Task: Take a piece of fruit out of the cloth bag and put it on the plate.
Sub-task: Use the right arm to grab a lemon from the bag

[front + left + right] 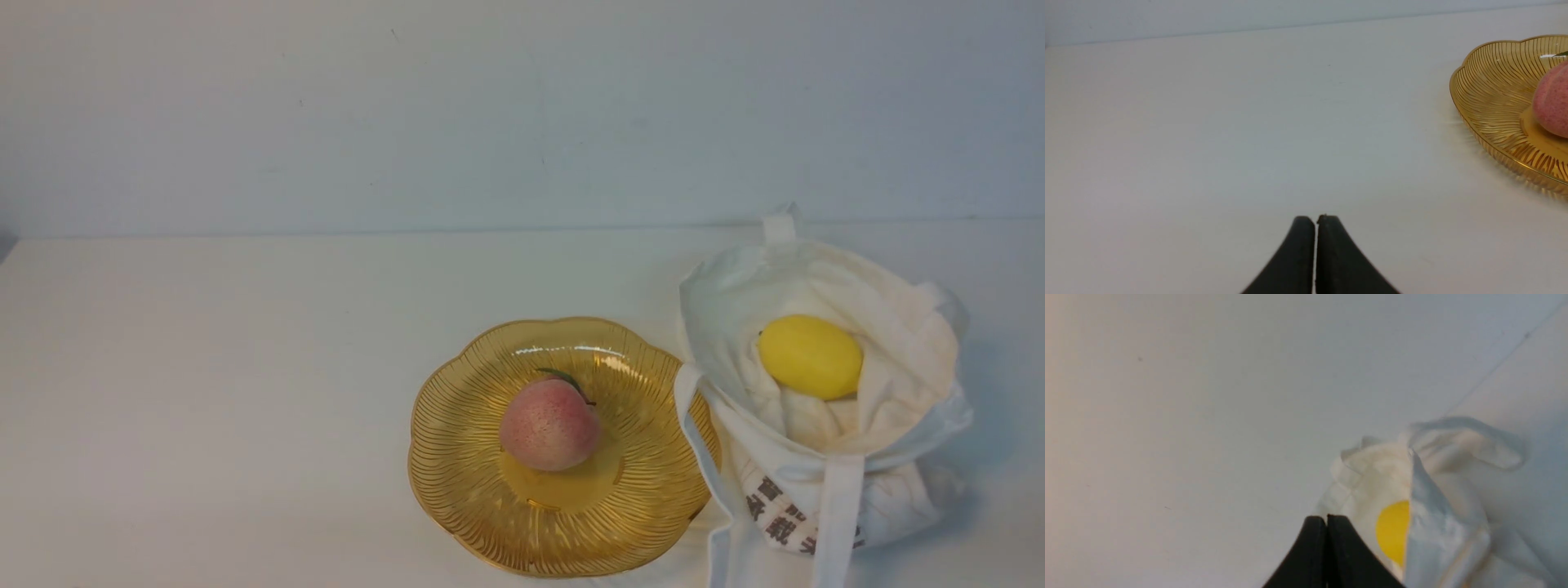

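A peach (550, 425) sits plated; the lemon (810, 357) awaits, bagged at right. Both pincers (1316, 217) (1327, 517) are closed, empty.

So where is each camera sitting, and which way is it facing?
Front view: on the robot's side between its arms, looking forward at the plate, peach, bag and lemon; no robot parts show.
Left wrist view: on the left arm, looking over the table to part of the plate and peach; the shut left gripper shows.
Right wrist view: on the right arm, looking past the shut right gripper toward the bag and lemon.
Front and left wrist share plate and peach; front and right wrist, bag and lemon.
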Robot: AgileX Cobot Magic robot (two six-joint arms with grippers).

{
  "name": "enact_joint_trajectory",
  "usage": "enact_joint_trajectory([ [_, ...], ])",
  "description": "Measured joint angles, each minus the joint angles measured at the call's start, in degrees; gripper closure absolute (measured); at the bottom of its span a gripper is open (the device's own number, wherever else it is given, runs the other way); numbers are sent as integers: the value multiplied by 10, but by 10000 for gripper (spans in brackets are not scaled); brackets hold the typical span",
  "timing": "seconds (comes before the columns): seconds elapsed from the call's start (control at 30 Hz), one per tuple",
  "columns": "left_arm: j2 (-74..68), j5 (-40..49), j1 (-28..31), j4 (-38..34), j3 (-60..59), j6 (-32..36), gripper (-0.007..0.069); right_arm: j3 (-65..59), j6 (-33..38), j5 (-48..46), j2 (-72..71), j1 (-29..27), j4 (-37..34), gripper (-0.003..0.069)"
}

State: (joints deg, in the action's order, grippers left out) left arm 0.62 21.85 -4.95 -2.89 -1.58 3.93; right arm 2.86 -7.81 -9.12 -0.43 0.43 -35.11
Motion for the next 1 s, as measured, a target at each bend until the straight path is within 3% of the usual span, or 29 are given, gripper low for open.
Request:
enact_joint_trajectory([
  [0.17, 0, 0, 0, 0, 0, 0, 633, 154, 93, -52, 71, 0, 87, 673],
  [0.4, 0, 0, 0, 0, 0, 0, 633, 334, 101, -319, 357, 0, 204, 673],
  [0.57, 0, 0, 0, 0, 0, 0, 633, 393, 130, -361, 547, 0, 194, 669],
  [0.7, 0, 0, 0, 0, 0, 0, 633, 455, 215, -364, 661, 19, 134, 652],
  [0.87, 0, 0, 0, 0, 0, 0, 633, 565, 290, -364, 823, 81, 110, 550],
  [1.0, 0, 0, 0, 0, 0, 0, 633, 667, 288, -398, 939, 107, 165, 407],
])
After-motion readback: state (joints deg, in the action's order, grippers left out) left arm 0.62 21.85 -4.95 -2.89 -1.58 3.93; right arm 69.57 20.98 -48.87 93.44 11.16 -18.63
